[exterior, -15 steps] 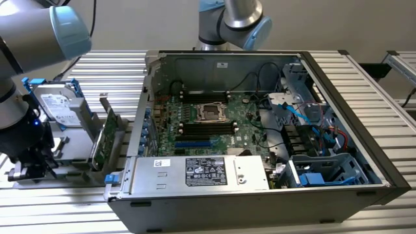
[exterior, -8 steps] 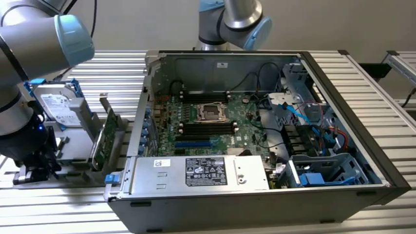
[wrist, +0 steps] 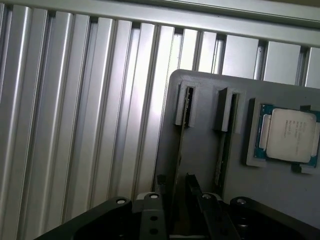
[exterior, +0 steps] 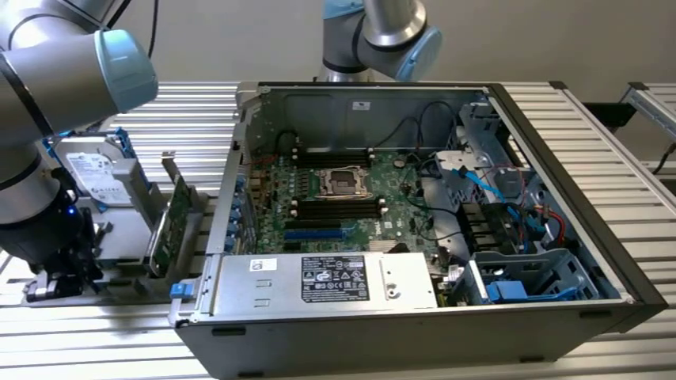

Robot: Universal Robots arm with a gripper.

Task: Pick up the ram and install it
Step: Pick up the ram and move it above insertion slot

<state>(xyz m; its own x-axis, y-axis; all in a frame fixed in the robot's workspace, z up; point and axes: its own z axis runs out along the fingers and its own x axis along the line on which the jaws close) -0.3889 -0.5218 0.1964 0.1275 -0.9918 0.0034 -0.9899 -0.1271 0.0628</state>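
Note:
The ram (wrist: pixel 181 135) is a thin green stick standing on edge in a slot of the grey holder (wrist: pixel 200 145). My gripper (wrist: pixel 176 184) hangs low over it, open, with one finger on each side of the stick's near end and a small gap showing. In the exterior view the gripper (exterior: pixel 58 277) sits down at the holder on that view's left, beside the open computer case (exterior: pixel 423 237). The motherboard's black memory slots (exterior: pixel 336 207) lie inside the case above and below the processor socket.
A second stick (wrist: pixel 223 150) stands in the neighbouring slot, and a processor chip (wrist: pixel 290 137) lies flat on the holder. A hard drive (exterior: pixel 100 170) stands behind the gripper, and a wider green card (exterior: pixel 169 229) stands between gripper and case. The ribbed metal table (wrist: pixel 75 125) surrounds the holder.

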